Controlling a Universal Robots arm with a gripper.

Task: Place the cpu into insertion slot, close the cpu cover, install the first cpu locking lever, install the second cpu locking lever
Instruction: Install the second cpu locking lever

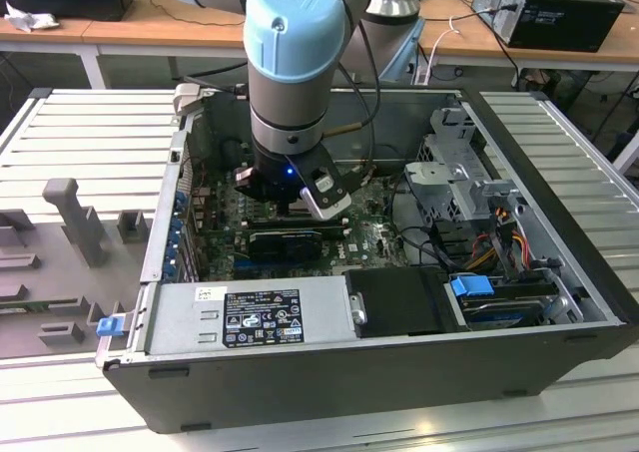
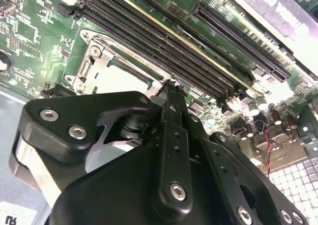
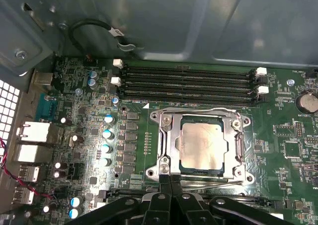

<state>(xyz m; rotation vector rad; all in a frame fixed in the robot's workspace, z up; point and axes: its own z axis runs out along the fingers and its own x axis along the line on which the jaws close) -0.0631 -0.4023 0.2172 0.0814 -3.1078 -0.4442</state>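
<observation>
CPU [image 3: 201,145] sits seated in the insertion slot [image 3: 185,166], pale top exposed. Gripper [image 3: 170,179] fingertips are together, holding nothing, at the edge of the cpu cover [image 3: 168,144], which lies flat framing the chip. Memory slots [image 3: 189,83] run just beyond the socket on the green motherboard [image 3: 278,145], inside the open computer case [image 1: 559,302].

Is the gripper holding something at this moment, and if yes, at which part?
Nothing is held. The gripper is shut with empty tips at the edge of the cpu cover, which lies closed over the cpu.
</observation>
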